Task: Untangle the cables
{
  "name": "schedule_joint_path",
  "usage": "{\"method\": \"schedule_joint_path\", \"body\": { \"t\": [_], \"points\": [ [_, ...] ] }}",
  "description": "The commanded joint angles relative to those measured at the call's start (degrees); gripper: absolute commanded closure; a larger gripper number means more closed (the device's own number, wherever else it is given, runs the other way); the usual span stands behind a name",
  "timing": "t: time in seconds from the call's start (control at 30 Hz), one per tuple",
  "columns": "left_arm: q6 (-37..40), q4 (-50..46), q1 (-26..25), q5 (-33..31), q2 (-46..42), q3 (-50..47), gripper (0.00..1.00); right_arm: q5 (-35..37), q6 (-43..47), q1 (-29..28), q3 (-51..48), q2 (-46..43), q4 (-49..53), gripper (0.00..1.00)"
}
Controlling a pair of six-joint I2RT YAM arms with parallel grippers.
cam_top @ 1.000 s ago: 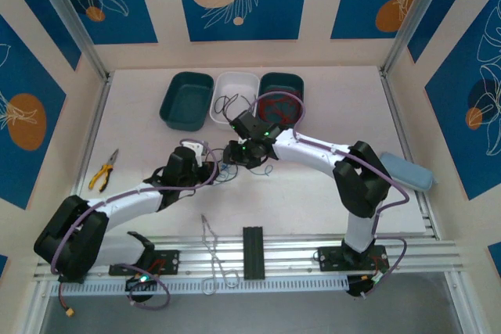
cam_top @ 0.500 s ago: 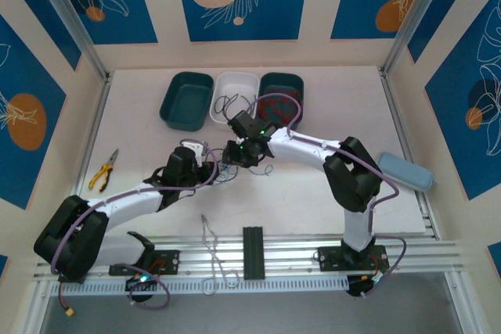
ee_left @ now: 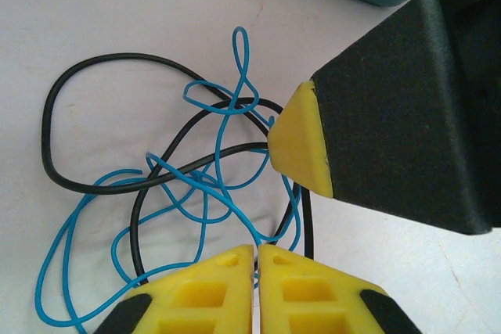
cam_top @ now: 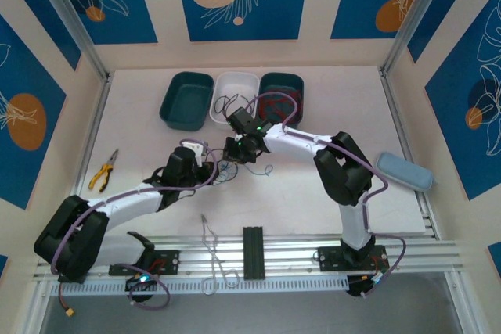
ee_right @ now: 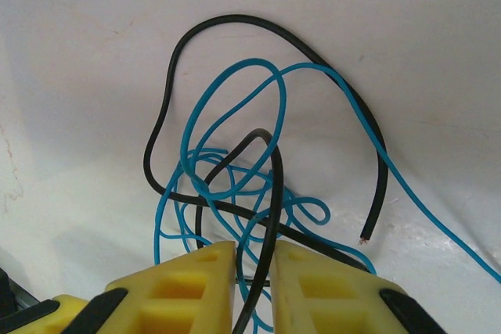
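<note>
1. Yellow left fingers [ee_left: 211,287] are pressed together; whether a strand is caught between them I cannot tell.
2. Right fingers [ee_right: 188,279] stand narrowly apart, with the black cable [ee_right: 227,19] running through the gap.
3. Blue cable [ee_right: 252,59] lies tangled with it on the white desk [ee_right: 407,13], around mid-desk.
4. Both cables' near stretches are hidden under the fingers.

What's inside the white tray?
A thin black cable loops inside the white tray. The right arm covers the tray's near corner, so anything lying there is hidden.
</note>
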State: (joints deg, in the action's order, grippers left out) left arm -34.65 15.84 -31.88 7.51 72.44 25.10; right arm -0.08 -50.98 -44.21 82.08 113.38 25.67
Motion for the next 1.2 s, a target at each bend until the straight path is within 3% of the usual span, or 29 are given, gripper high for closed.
{"method": "schedule_joint_path", "body": {
  "t": [0.0,0.83,1.0,1.17],
  "points": [
    [-0.38,0.6,0.6,1.37,-0.46,-0.84,0.91,-1.0,-0.16,0.32,1.03,0.02,0.0,0.85],
    [-0.26,1.63,0.59,1.54,1.23,-1.3,0.91,0.87,1.04,0.44,-1.38,-5.61,1.05,0.87],
    [-0.33,1.79,0.6,1.54,1.46,-1.45,0.91,1.14,1.47,0.48,-1.92,-6.92,1.22,0.99],
    [-0.41,1.83,0.59,1.28,1.28,-1.72,0.91,1.72,3.19,0.27,-1.7,-9.68,2.05,1.0]
  ]
}}
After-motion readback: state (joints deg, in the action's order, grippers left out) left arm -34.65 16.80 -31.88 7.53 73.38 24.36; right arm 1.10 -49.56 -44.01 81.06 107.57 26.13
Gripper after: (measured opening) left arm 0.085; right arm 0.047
